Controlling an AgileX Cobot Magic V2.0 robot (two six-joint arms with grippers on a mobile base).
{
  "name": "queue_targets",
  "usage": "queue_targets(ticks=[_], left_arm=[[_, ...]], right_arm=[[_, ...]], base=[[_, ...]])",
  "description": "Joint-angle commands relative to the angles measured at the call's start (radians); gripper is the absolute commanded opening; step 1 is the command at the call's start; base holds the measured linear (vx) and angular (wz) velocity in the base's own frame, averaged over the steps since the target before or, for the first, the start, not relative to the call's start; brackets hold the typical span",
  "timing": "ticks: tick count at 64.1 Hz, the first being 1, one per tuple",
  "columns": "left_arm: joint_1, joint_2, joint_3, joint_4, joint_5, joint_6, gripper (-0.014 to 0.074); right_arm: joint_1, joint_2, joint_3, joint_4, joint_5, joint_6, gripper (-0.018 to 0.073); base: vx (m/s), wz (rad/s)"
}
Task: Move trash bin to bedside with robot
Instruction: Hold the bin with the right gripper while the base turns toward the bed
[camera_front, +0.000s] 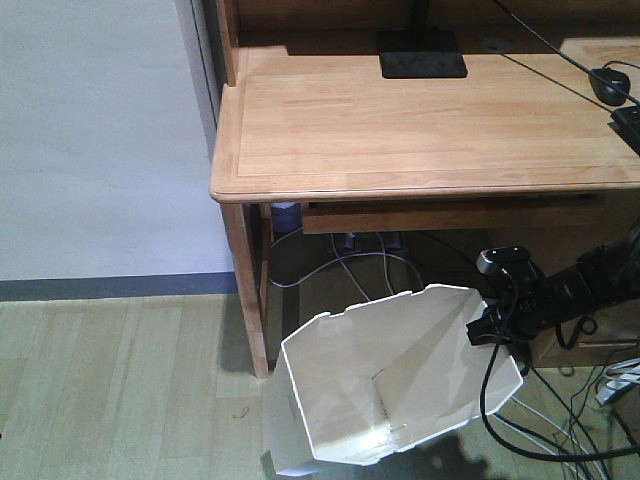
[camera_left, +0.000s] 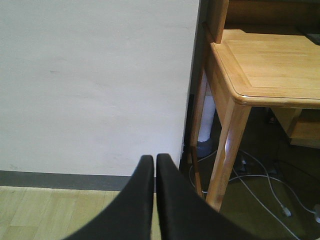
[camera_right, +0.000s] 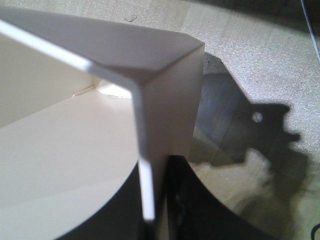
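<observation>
The white trash bin (camera_front: 390, 380) sits low in the front view, just in front of the desk, tilted so its cream inside faces the camera. My right gripper (camera_front: 487, 325) reaches in from the right and is shut on the bin's right rim. In the right wrist view the thin white wall of the trash bin (camera_right: 75, 150) runs between the two black fingers of the right gripper (camera_right: 155, 170). My left gripper (camera_left: 155, 159) is shut with nothing in it and points at the wall beside the desk leg. The bedside is out of view.
A light wooden desk (camera_front: 420, 130) stands right behind the bin, its front left leg (camera_front: 245, 290) close to the bin's left side. A monitor base (camera_front: 420, 52) and a mouse (camera_front: 608, 82) lie on it. Loose cables (camera_front: 590, 420) trail at the right. A white wall (camera_front: 100, 130) is at the left.
</observation>
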Motion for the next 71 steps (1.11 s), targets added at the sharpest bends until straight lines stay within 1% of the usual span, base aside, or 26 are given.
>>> queue_targets(ticks=[1,22,34,46,71], left_arm=[[-0.003,-0.014,0.003,-0.002,-0.066,-0.004,-0.0006],[-0.003,-0.014,0.003,-0.002,-0.066,-0.004,-0.0006],[-0.003,-0.014,0.003,-0.002,-0.066,-0.004,-0.0006],[-0.003,-0.014,0.003,-0.002,-0.066,-0.004,-0.0006],[-0.003,-0.014,0.003,-0.002,-0.066,-0.004,-0.0006]], right_arm=[[-0.005,-0.076,-0.011,0.063,0.196,0.019,-0.0005],[-0.005,-0.076,-0.011,0.063,0.196,0.019,-0.0005],[-0.005,-0.076,-0.011,0.063,0.196,0.019,-0.0005],[-0.005,-0.076,-0.011,0.063,0.196,0.019,-0.0005],[-0.005,-0.076,-0.011,0.063,0.196,0.019,-0.0005]], base=[[0.0,0.0],[-0.01,0.05],[-0.04,0.25],[-0.03,0.51],[-0.02,0.67]])
